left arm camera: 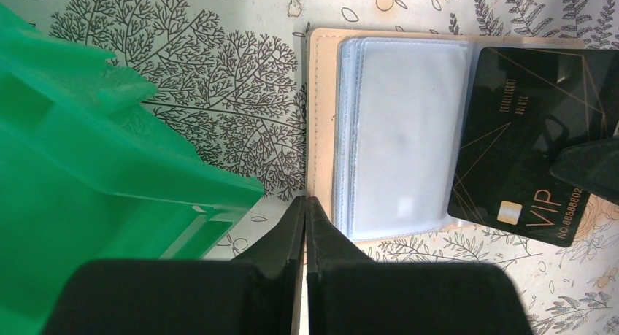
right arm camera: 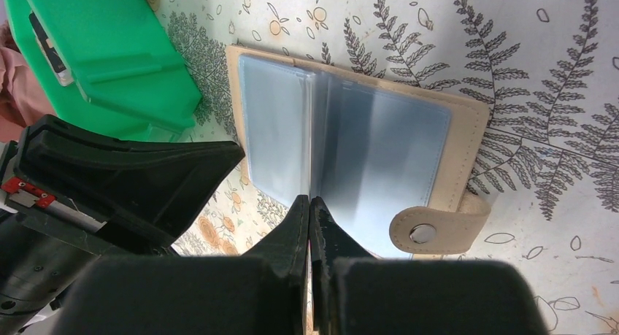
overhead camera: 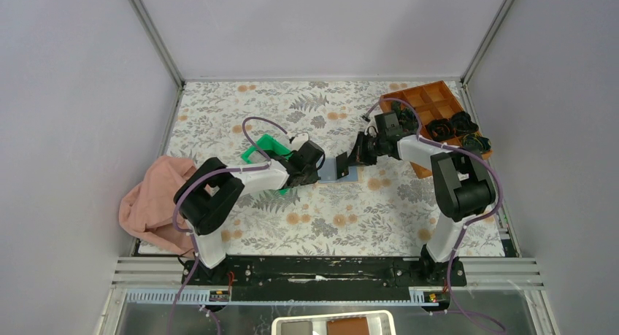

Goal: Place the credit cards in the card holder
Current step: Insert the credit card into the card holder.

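Observation:
The card holder (overhead camera: 343,171) lies open on the flowered table, tan cover down and clear blue-grey sleeves up. It also shows in the left wrist view (left arm camera: 398,131) and in the right wrist view (right arm camera: 365,138), with its snap tab (right arm camera: 438,229). My right gripper (overhead camera: 352,158) (right arm camera: 310,202) is shut on a black credit card (left arm camera: 525,145) marked VIP. It holds the card over the holder's right half. My left gripper (overhead camera: 321,176) (left arm camera: 305,202) is shut, its tips at the holder's tan edge, with nothing seen between them.
A green tray (overhead camera: 263,149) (left arm camera: 87,174) (right arm camera: 102,50) sits just left of the holder, under the left arm. An orange-brown compartment box (overhead camera: 427,101) with dark rosette lumps (overhead camera: 456,127) stands at the back right. A pink cloth (overhead camera: 153,200) lies at the left edge.

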